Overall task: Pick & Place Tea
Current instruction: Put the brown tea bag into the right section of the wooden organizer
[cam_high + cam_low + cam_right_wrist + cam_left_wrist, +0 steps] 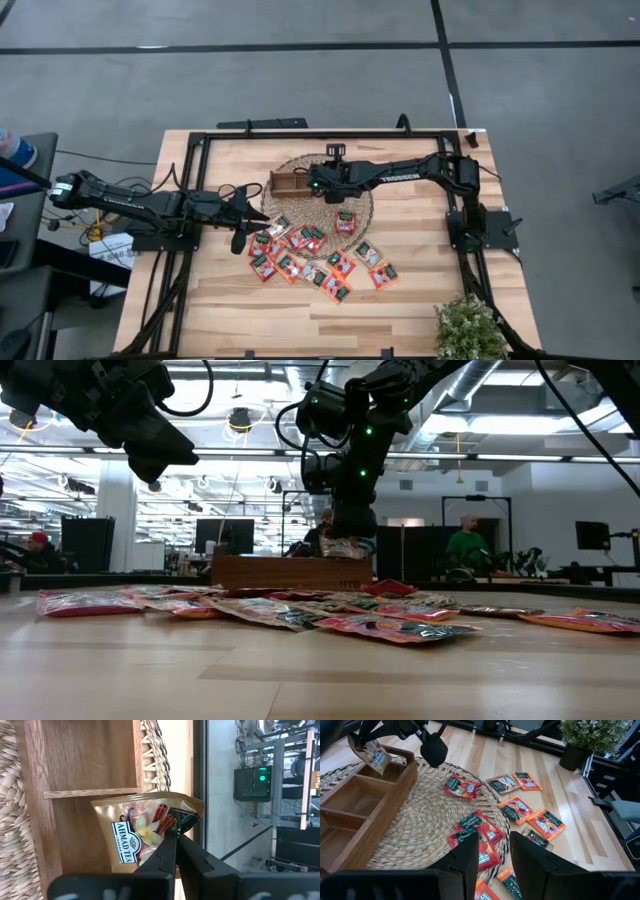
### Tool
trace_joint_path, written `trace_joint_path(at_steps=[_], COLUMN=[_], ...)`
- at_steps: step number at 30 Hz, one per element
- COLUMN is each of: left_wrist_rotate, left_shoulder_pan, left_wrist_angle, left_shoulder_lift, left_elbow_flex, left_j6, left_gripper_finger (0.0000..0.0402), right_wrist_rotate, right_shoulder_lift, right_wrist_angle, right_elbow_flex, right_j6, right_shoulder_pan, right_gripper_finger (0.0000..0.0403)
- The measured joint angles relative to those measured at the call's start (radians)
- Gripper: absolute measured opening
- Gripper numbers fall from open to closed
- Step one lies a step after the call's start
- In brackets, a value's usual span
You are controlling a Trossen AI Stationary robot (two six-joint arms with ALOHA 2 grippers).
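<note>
Across the pale wooden table (420, 300), red-orange tea sachets (320, 262) lie scattered beside the woven mat (365, 210), where the right gripper (172, 836) pinches one brown sachet (132, 837) above the wooden tray (290, 184), while the left gripper (492, 851) hovers parted, holding nothing.

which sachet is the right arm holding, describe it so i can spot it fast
Find the woven mat mid-table and the wooden tray on its far left part. Over the tray's right end, the right pincer pinches one sachet by its corner. Unlike the red-orange ones lying below, it is tan, printed with cinnamon sticks and a white flower.
</note>
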Motion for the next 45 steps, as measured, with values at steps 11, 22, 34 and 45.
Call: trace_joint_path(at_steps=[11,22,34,45], left_wrist_rotate=[0.000,0.000,0.000,0.000], left_shoulder_pan=[0.000,0.000,0.000,0.000], left_wrist_angle=[0.000,0.000,-0.001,0.009], left_shoulder_lift=[0.000,0.000,0.000,0.000], left_elbow_flex=[0.000,0.000,0.000,0.000], left_j6=[0.000,0.000,0.000,0.003], left_gripper_finger=[0.0101,0.0101,0.0101,0.0101], right_wrist_rotate=[-0.002,0.001,0.248,-0.516], right_shoulder_lift=[0.000,-0.001,-0.096,-0.403], right_wrist_angle=[-0.007,-0.005,-0.207,-0.569], right_elbow_flex=[0.000,0.000,0.076,0.068], right_j6=[0.000,-0.008,-0.077,0.240], right_shoulder_pan=[0.000,0.000,0.018,0.112], right_gripper_finger=[0.0041,0.0076,0.0148,0.0140])
